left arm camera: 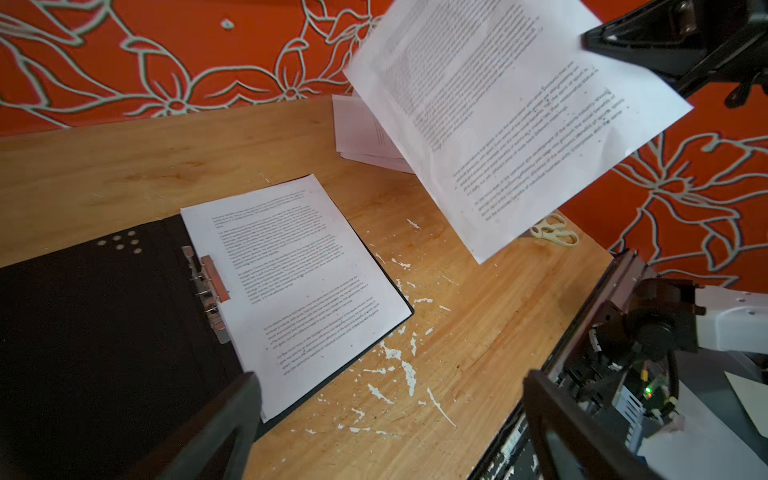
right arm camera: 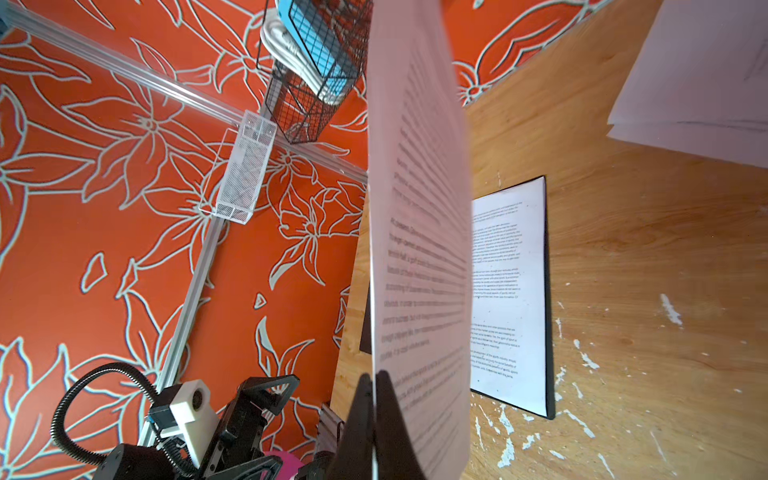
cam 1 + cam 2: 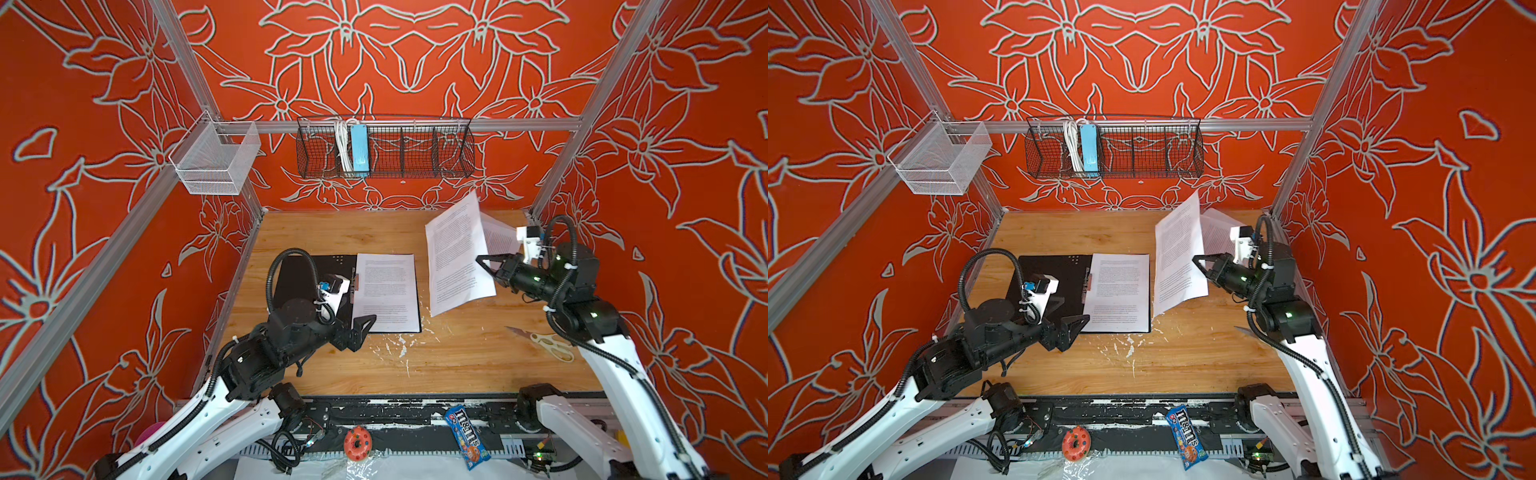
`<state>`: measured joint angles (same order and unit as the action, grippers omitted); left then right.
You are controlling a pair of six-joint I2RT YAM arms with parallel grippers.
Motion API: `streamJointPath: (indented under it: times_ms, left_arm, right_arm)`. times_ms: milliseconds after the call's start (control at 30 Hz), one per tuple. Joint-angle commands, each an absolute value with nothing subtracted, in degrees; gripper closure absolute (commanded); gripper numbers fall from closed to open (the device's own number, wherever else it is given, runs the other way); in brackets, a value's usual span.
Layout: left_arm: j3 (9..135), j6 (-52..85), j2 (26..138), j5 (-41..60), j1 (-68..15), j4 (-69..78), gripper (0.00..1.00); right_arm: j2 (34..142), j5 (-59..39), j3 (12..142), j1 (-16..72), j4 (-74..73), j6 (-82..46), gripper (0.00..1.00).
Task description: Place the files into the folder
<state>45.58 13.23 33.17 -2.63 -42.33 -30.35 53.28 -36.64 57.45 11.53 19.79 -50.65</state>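
Scissors (image 3: 548,343) sit lower right, spare files (image 3: 498,236) upper right behind the lifted sheet (image 3: 455,257). Right gripper (image 3: 482,262) clamps that sheet, tilted, long axis running up-frame. Left gripper (image 3: 362,332) gapes beside folder (image 3: 336,268).

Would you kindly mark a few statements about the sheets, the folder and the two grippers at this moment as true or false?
1. The right gripper pinches a lifted sheet in the air. True.
2. The folder lies closed. False: it lies open, black inside up.
3. A flat sheet lies on the folder's right half. True.
4. The left gripper holds the scissors. False: it is open and empty, and the scissors lie on the table near the right arm.
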Motion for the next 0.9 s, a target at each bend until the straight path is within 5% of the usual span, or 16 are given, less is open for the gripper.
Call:
streamJointPath:
  times_ms: [0, 267, 533, 867]
  left_arm:
    - [44.91, 12.8, 31.89, -7.95, -42.01, -29.48, 0.02]
    - [44.47, 12.31, 31.42, -8.5, -41.7, -29.8, 0.02]
    - [44.19, 12.36, 33.45, -5.28, -40.25, -29.46, 0.02]
    - [43.77, 13.23, 34.53, -1.66, -37.89, -28.66, 0.02]
  right_arm:
    - [59.3, -30.07, 59.65, 17.91, 13.99, -52.01, 1.0]
    - [74.5, -25.93, 68.35, 30.34, 7.47, -51.68, 1.0]
    - [84.19, -28.56, 76.64, 31.87, 2.33, -52.45, 1.0]
    - [85.18, -19.03, 61.6, 30.41, -2.54, -54.66, 1.0]
